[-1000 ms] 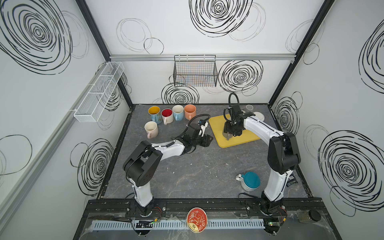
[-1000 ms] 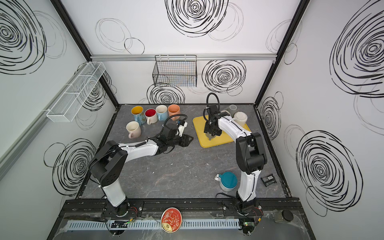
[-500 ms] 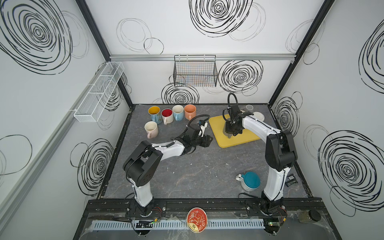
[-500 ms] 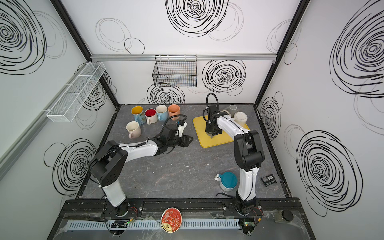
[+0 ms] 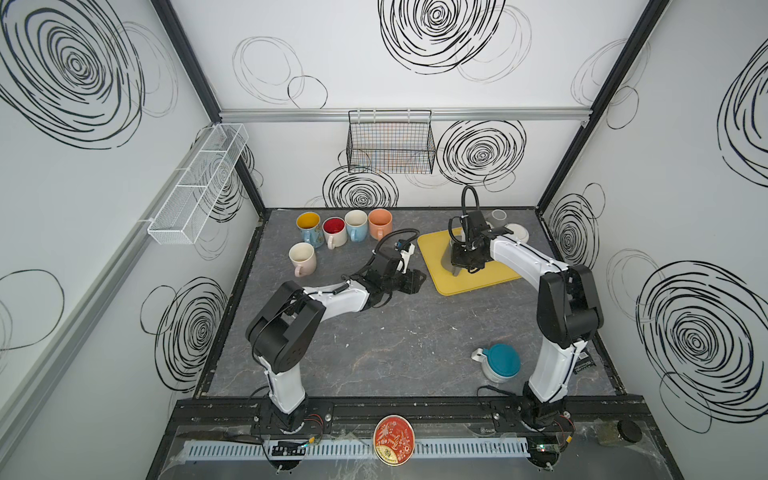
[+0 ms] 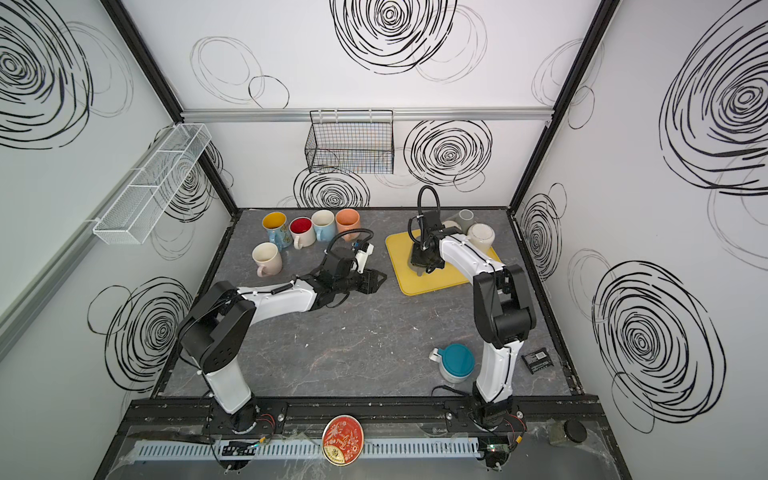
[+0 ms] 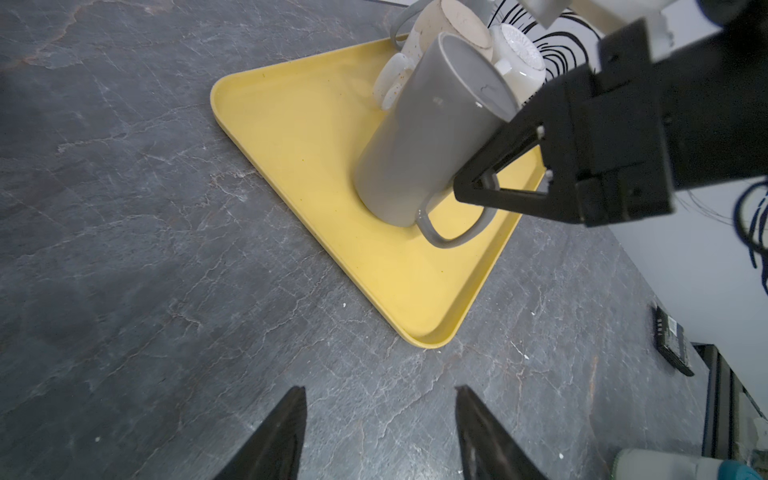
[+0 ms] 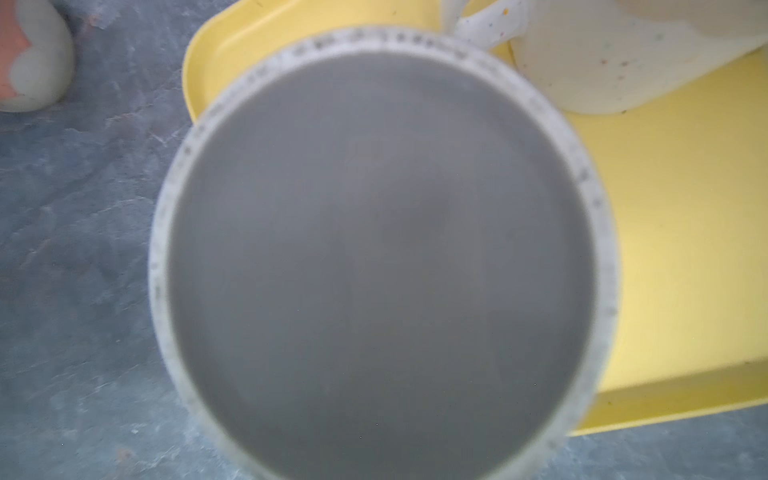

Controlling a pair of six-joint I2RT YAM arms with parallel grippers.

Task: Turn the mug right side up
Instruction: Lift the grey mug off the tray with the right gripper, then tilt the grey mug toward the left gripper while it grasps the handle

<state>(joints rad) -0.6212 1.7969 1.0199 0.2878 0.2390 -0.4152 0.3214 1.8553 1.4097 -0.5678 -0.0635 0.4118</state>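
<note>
Top views: grey mug [image 5: 449,258] sat base-up on the yellow tray [image 5: 478,282], mostly hidden under the right gripper [image 5: 466,261]. Left gripper [image 5: 415,279] hung over the table [image 5: 395,340] just off the tray's edge, carrying nothing.

Left wrist: clearest angle. Right claw was pinched tight on the upper part of the mug's handle [image 7: 453,241], with the body mouth-down over the tray. Couldn't tell whether the rim had left the tray. Left claw was about half spread and empty, tips aimed at the tray. Speckled mug [image 7: 436,25] and white mug [image 7: 519,62] sat just behind the grey one.

Right wrist: blurred mug base filled the frame. Its own fingers were out of shot. Speckled mug was close beside.

My read on doing the step well:
- Lift straight up first to clear the tray lip.
- Roll the wrist to bring the mouth up, swinging away from the speckled mug.
- A handle-only pinch on glazed ceramic would likely let the body pivot, so go slow.
- The left claw could steady the wall if needed.
- Land the base flat before letting go.
</note>
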